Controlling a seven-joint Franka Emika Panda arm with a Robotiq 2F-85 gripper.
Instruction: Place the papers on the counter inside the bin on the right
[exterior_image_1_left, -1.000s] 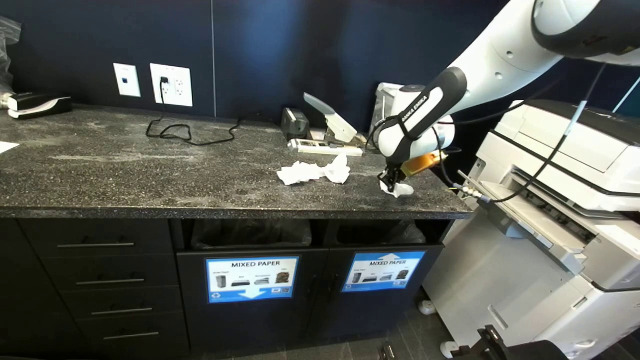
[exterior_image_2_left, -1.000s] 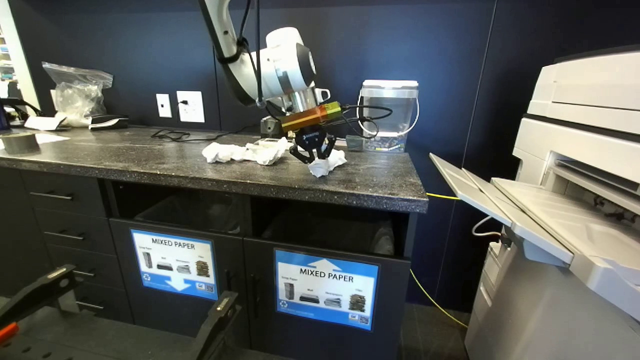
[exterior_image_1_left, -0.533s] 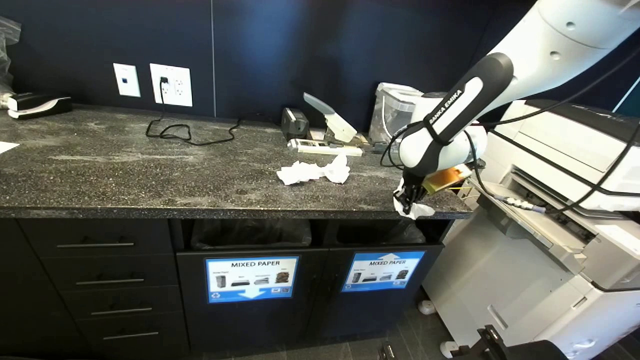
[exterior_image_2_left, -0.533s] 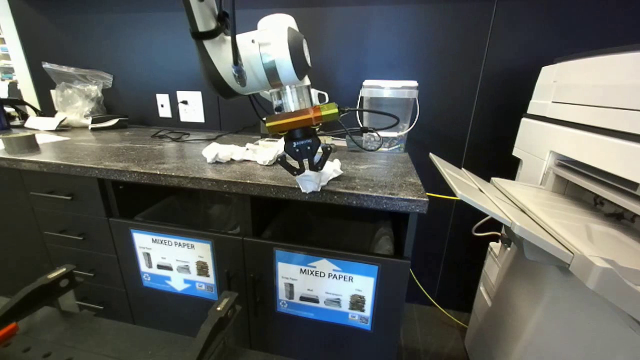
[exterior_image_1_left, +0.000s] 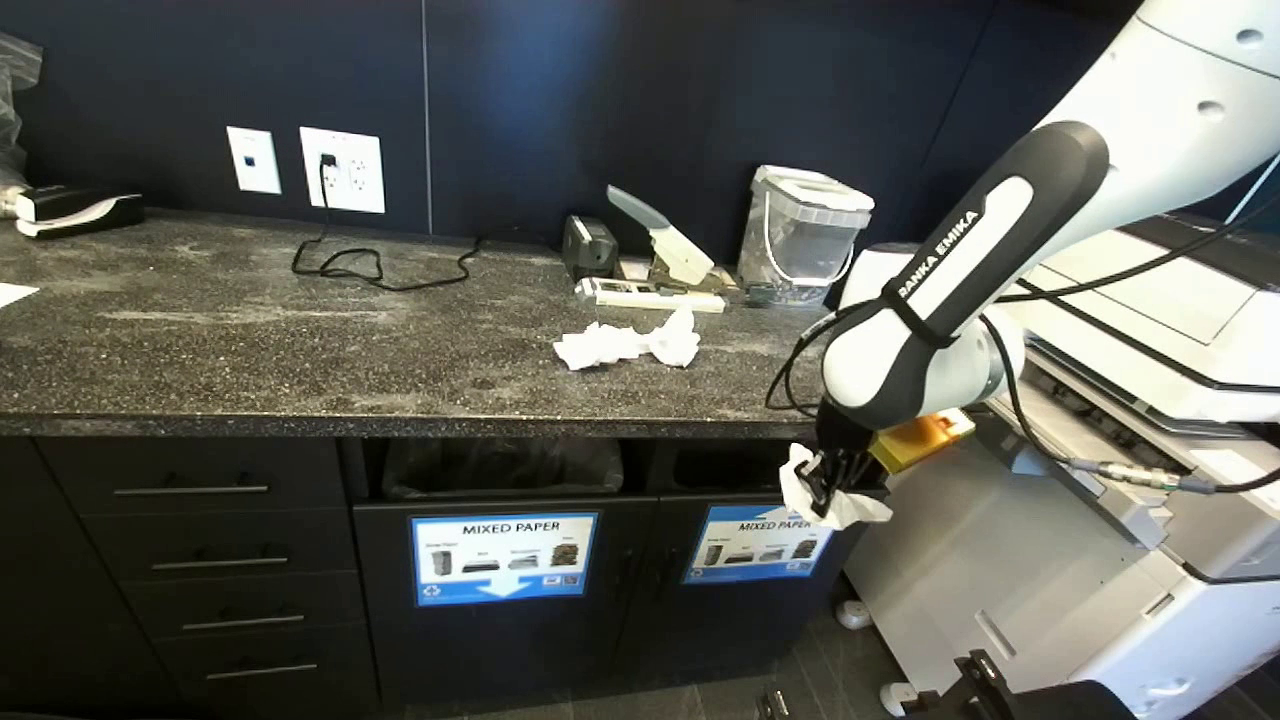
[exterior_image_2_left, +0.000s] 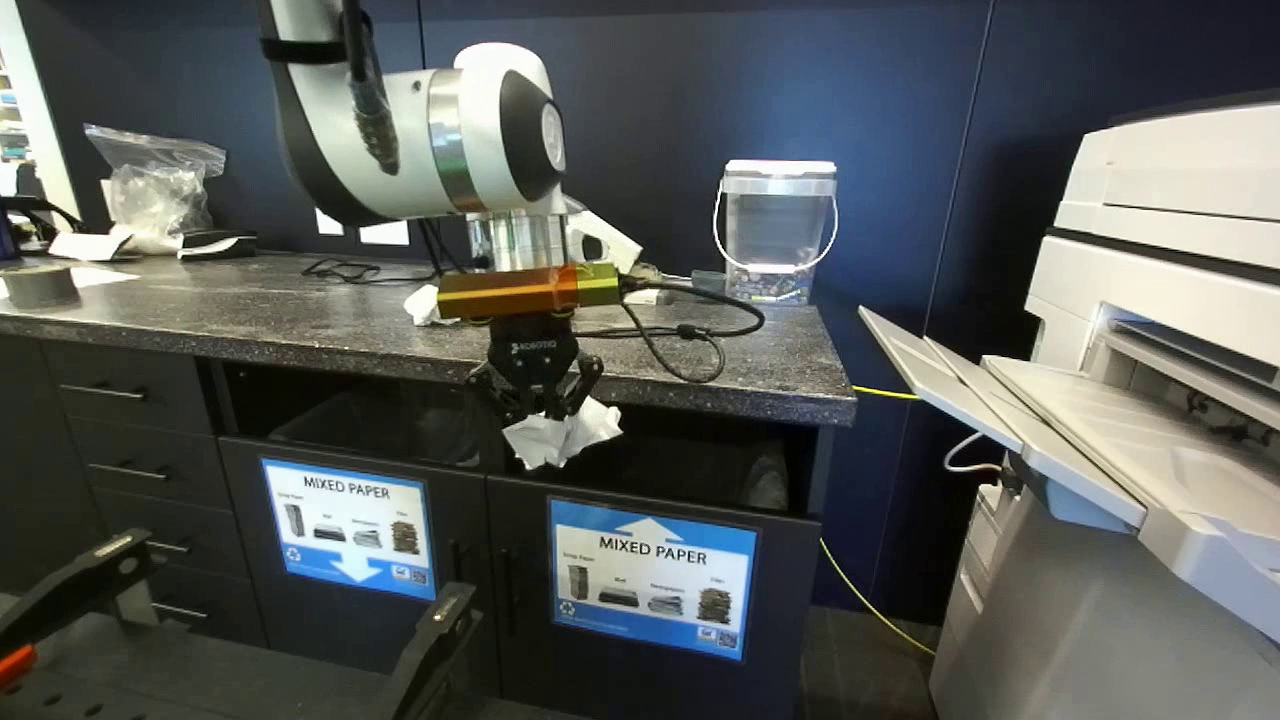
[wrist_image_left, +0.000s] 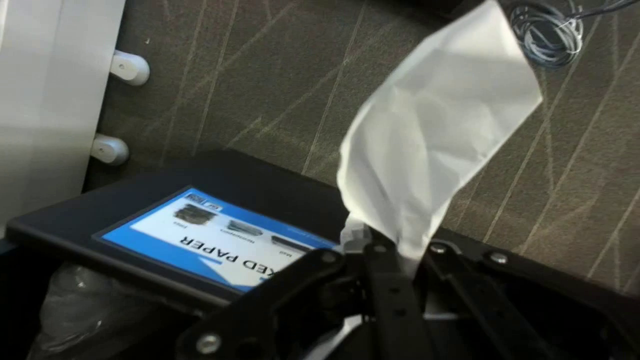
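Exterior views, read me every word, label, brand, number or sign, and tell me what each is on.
"MIXED PAPER": down-arrow label
"MIXED PAPER": up-arrow label
"RANKA EMIKA": robot arm, start apparently covered by the black strap
"ROBOTIQ": claw, on its body
Recycling symbol: bottom corner of each label
Too small to read: captions and corner print on both labels
No numbers readable.

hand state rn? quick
Hand: closed, holding a crumpled white paper.
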